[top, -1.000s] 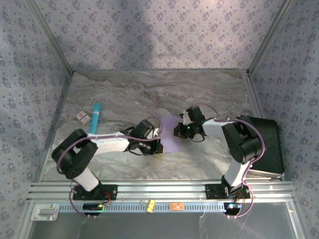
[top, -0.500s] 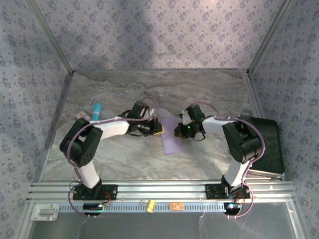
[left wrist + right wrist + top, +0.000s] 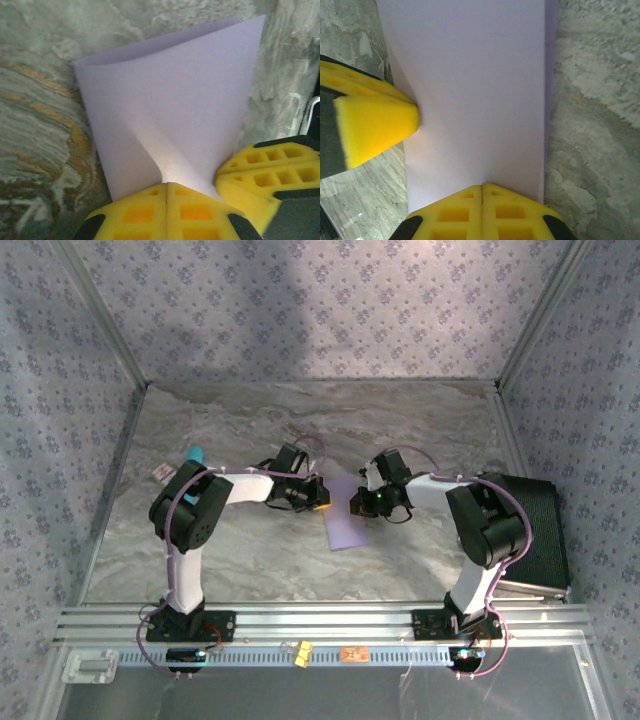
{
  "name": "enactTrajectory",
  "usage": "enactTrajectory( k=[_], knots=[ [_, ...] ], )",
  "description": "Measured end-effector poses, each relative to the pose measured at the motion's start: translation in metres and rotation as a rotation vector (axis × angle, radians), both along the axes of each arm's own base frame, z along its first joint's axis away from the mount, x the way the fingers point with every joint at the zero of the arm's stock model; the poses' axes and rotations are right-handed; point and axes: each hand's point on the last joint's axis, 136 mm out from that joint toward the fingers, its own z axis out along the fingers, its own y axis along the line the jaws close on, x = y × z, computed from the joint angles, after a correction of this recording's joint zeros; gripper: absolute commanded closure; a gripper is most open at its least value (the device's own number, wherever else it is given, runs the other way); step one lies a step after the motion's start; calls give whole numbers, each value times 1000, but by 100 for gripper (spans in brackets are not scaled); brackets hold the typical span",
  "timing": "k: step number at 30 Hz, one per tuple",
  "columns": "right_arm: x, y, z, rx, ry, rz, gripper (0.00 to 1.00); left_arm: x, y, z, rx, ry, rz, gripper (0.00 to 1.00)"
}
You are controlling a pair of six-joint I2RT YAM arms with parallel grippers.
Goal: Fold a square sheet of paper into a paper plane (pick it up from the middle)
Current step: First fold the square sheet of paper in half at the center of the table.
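claw on left [image 3: 321, 502] farther up sheet [image 3: 345, 527]

Two robot arms stand at the near edge: the left arm [image 3: 195, 515] and the right arm [image 3: 487, 525]. Each carries one gripper, so two in all: the left gripper [image 3: 321, 501] and the right gripper [image 3: 354, 505].

One lavender sheet of paper [image 3: 345, 528].

One marble-patterned table [image 3: 420, 430], bearing:
- far left: one teal tube [image 3: 197, 453] and one small white-and-red packet [image 3: 160, 472]
- right: one black case [image 3: 541, 530]

Near rail [image 3: 320, 619] – one yellow tag [image 3: 302, 651], one orange label [image 3: 352, 653], one white bracket [image 3: 90, 667].
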Motion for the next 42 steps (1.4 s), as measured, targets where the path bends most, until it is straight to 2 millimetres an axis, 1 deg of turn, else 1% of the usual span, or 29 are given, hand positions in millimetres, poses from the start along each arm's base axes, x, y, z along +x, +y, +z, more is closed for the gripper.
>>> enactTrajectory(
  k=[10,14,19,22,24,26,27,42],
  knots=[
    [0,0,0,8,-1,0,100,1,2,0,25,1,-4,99],
    [0,0,0,10,0,0,100,4,2,4,39,-4,-13,99],
    [0,0,-1,10,2,0,100,14,-2,16,33,-37,-23,99],
    [0,0,-1,15,5,1,100,22,-4,19,32,-55,-23,99],
    [0,0,-1,16,6,1,100,24,-3,13,44,-56,-21,99],
    [0,0,-1,16,6,1,100,24,0,1,64,-38,-18,100],
    [0,0,-1,16,7,1,100,24,-1,-1,55,-31,-23,100],
    [0,-2,-1,18,8,-3,100,27,0,1,57,-30,-17,98]
  ],
)
